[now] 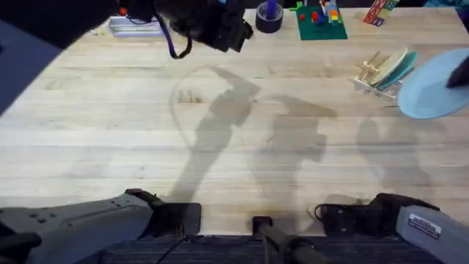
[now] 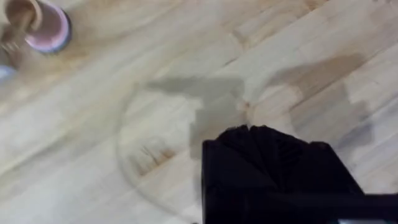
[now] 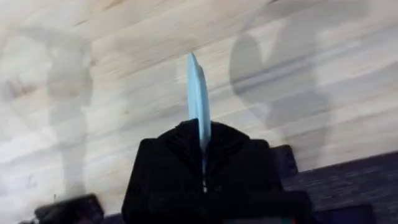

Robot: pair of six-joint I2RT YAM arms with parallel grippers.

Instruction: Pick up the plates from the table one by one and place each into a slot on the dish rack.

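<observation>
The right hand [image 3: 202, 146] grips the blue plate [image 1: 434, 84] edge-on, raised at far right beside the rack [image 1: 375, 75], which holds a yellow plate [image 1: 389, 64] and a teal plate [image 1: 400, 71]. Left hand [image 2: 273, 162]: shut and empty.

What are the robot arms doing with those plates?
They are putting plates into the dish rack. The right gripper is shut on the light blue plate, holding it up in the air beside the rack. A pale yellow plate already stands in a slot. The left gripper holds nothing.
</observation>
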